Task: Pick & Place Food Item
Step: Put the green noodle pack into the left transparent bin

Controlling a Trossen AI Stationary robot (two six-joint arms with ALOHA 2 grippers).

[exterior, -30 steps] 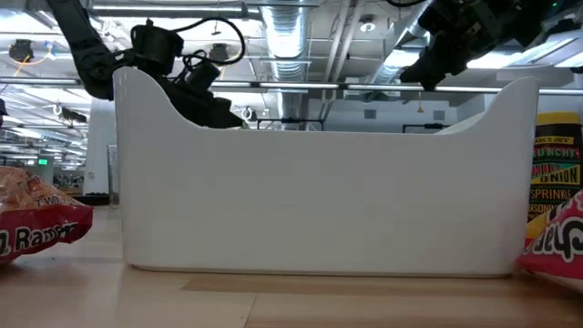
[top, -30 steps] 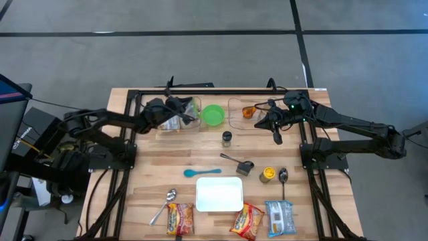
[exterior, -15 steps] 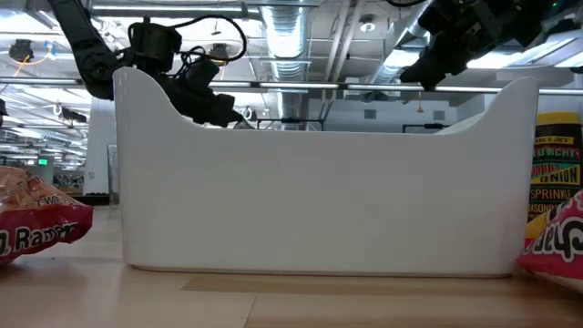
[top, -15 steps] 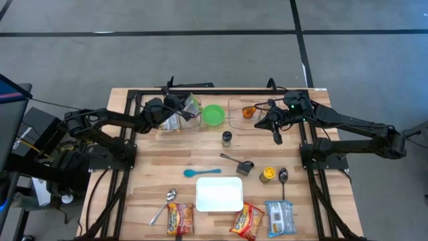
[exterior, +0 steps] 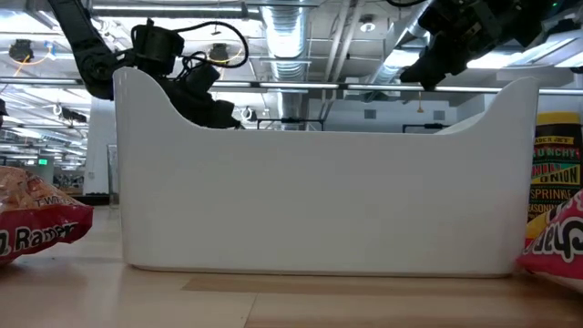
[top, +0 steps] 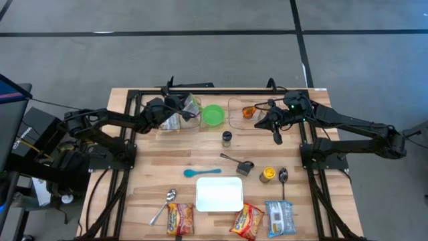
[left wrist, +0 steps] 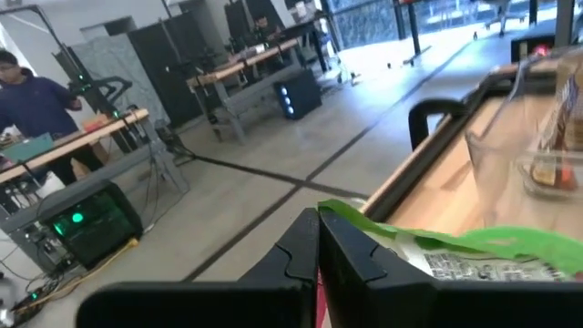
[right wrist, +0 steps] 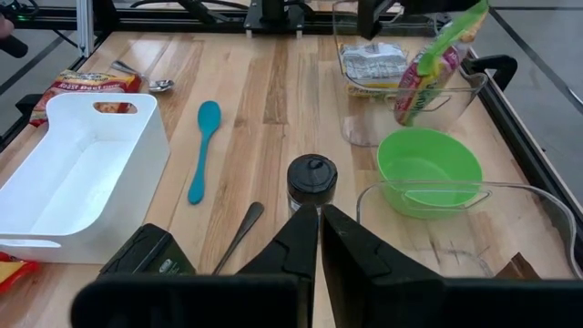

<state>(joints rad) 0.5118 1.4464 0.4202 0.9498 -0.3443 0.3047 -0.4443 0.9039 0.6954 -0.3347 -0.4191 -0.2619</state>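
High view: I read my left gripper (top: pixel 182 107) at the 11 o'clock area of the table (top: pixel 147 167), fingers clamped on the green-edged food packet (top: pixel 191 104). The packet hangs tilted, raised above the clear container (top: pixel 180 119), which has another packet lying inside it. The green bowl (top: pixel 213 114) sits just beside that container toward 3 o'clock. My right gripper (top: pixel 274 128) waits near 1 o'clock, beside a second clear container (top: pixel 242 112); on my right wrist camera its fingers meet with no gap and hold nothing. The spice jar (top: pixel 227 138) stands near the table centre. The white bin (top: pixel 219 194) sits at 6 o'clock, with the blue spoon (top: pixel 201 172) just beyond it toward 12 o'clock.
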